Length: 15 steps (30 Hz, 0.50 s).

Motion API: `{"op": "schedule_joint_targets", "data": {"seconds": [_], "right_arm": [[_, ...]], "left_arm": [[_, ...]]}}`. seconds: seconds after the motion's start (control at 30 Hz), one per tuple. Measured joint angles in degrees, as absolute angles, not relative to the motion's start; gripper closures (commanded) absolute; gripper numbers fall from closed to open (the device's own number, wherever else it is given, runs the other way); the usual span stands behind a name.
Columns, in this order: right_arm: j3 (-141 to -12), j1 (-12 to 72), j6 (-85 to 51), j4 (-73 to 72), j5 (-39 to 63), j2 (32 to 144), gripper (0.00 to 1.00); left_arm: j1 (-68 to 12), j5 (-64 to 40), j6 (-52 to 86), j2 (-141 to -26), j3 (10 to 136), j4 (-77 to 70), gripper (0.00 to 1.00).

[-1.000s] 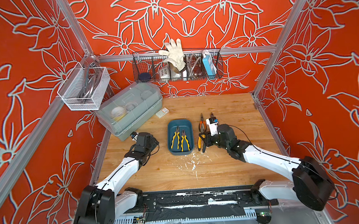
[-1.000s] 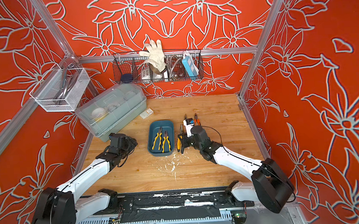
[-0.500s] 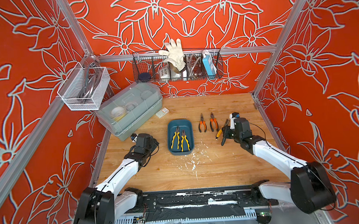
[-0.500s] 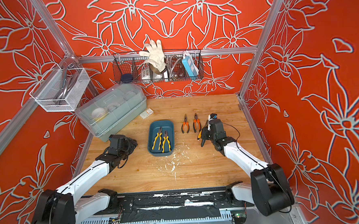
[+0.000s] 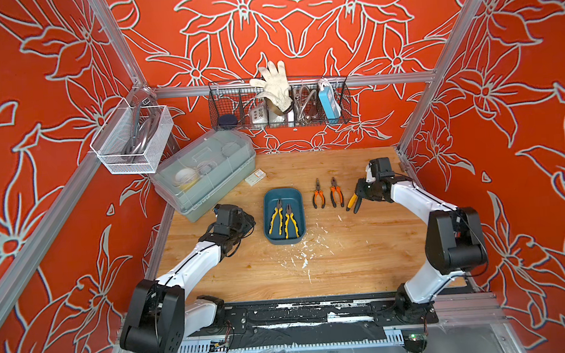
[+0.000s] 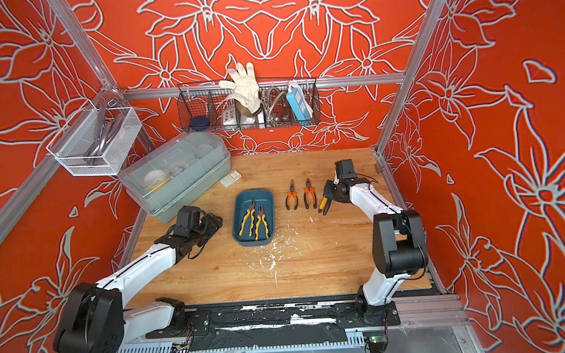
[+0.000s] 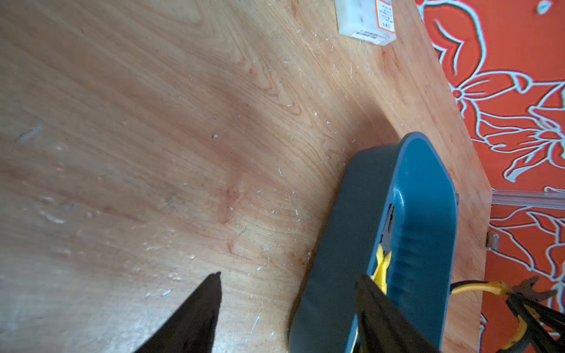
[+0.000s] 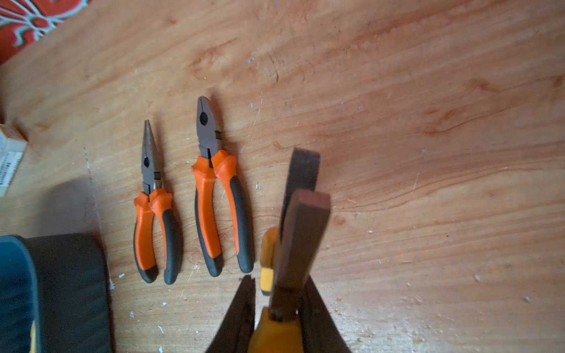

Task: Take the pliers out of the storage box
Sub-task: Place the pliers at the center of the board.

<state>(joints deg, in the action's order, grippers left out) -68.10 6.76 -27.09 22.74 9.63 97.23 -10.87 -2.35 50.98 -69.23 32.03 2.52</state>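
At 3 o'clock from the storage box the right pincer clamps yellow pliers, and at 9 o'clock the left pincer stands open, empty.

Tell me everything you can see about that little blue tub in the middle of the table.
The storage box is a shallow, lidless tub of dark teal plastic, rectangular with rounded corners. It sits flat on the wooden table, long side running away from the robot. Two yellow-handled pliers lie side by side inside, jaws pointing away.
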Motion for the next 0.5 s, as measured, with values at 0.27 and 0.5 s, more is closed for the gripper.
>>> {"op": "schedule_joint_targets", "data": {"seconds": [0.27,0.5], "right_arm": [[-74.3,6.3,-24.6,28.2,8.0,104.0,1.0],[-77.6,5.4,-23.9,30.0,7.4,108.5,1.0]], "left_arm": [[-11.0,-3.1,51.0,-69.2,32.0,2.5,0.31],[-11.3,-3.1,50.8,-69.2,32.0,2.5,0.31]]}}
